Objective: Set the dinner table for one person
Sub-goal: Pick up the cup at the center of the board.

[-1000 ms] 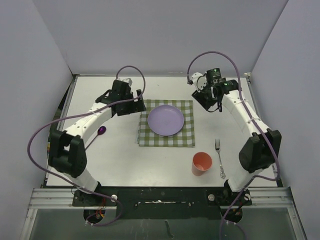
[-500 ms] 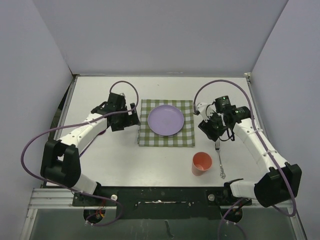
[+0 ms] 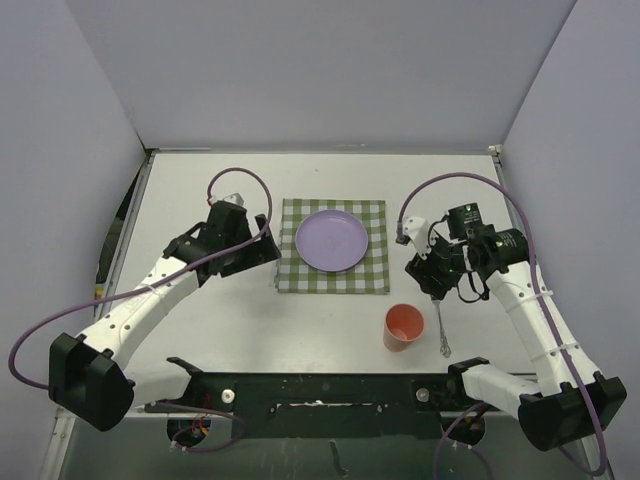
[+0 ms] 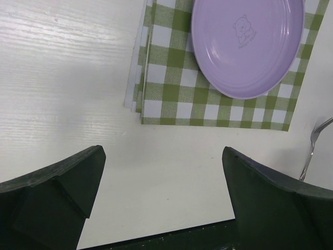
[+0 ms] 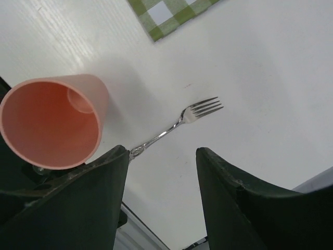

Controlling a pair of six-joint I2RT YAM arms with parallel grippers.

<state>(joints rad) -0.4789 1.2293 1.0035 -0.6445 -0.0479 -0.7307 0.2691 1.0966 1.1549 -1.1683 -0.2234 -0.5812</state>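
The white dinner table [image 3: 300, 330] carries a green-and-white checked cloth [image 3: 335, 275] with a purple plate [image 3: 331, 240] on it. An orange cup [image 3: 403, 326] stands near the front, with a silver fork [image 3: 442, 332] just to its right. My left gripper [image 3: 258, 252] is open and empty over bare table just left of the cloth [image 4: 171, 94]; the plate [image 4: 247, 44] lies ahead of it. My right gripper [image 3: 433, 280] is open and empty above the fork [image 5: 179, 122], with the cup [image 5: 49, 122] beside its left finger [image 5: 78, 203].
The fork's tines also show at the right edge of the left wrist view [image 4: 312, 148]. A corner of the cloth [image 5: 171, 13] shows in the right wrist view. Grey walls enclose the table on three sides.
Both arms have swung from the back of the table toward the front. The left gripper now sits beside the cloth's left edge. The right gripper has moved over the fork.
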